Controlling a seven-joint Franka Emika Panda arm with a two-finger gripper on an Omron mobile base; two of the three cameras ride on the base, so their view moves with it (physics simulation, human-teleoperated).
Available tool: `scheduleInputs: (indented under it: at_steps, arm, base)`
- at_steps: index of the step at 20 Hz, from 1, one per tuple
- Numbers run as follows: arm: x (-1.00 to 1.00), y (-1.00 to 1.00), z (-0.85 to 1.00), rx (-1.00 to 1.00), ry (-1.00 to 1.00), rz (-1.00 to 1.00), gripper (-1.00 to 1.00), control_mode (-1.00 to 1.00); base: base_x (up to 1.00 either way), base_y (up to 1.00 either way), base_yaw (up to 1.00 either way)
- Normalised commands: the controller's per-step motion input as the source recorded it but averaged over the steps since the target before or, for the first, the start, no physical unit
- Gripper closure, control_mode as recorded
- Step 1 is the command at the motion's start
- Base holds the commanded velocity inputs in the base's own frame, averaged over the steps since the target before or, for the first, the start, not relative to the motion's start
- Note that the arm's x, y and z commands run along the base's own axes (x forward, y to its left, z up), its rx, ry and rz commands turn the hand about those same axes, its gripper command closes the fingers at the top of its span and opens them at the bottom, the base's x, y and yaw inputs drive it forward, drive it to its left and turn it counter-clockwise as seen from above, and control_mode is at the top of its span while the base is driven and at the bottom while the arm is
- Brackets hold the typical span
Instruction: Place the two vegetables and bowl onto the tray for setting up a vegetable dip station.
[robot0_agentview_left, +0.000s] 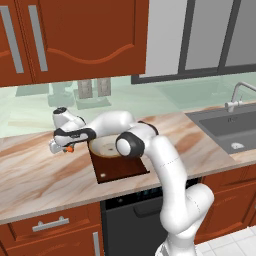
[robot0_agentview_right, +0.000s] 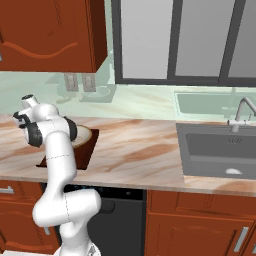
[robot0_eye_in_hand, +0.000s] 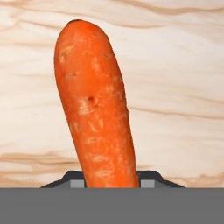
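The two small dark fingers (robot0_eye_in_hand: 112, 177) are sitting tight against either side of the fat orange carrot (robot0_eye_in_hand: 94, 105), apparently grasping it, low over the pale marbled stone desk (robot0_agentview_left: 40, 175). The hold is falling at one end of the carrot, so the long free end is likely to swing or slip out on lifting. Just beside it, the flat dark brown wooden tray (robot0_agentview_left: 120, 169) is carrying the round tan-rimmed bowl (robot0_agentview_left: 103, 148), which is taking up much of the board and crowding any landing spot. A steel sink (robot0_agentview_left: 227, 127) is lying well apart.
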Motion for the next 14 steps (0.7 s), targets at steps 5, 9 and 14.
scheduleInputs:
  at_steps: [5,9,14]
  arm:
    - [0.0,0.0,-0.05,-0.01,0.0,0.0,1.0,-1.0]
    - [-0.02,-0.01,0.03,0.0,0.0,0.0,1.0,-1.0]
    - [-0.09,-0.01,0.22,0.0,0.0,0.0,1.0,-1.0]
  base:
    - [0.0,0.0,0.0]
    - [0.0,0.0,0.0]
    - [0.0,0.0,0.0]
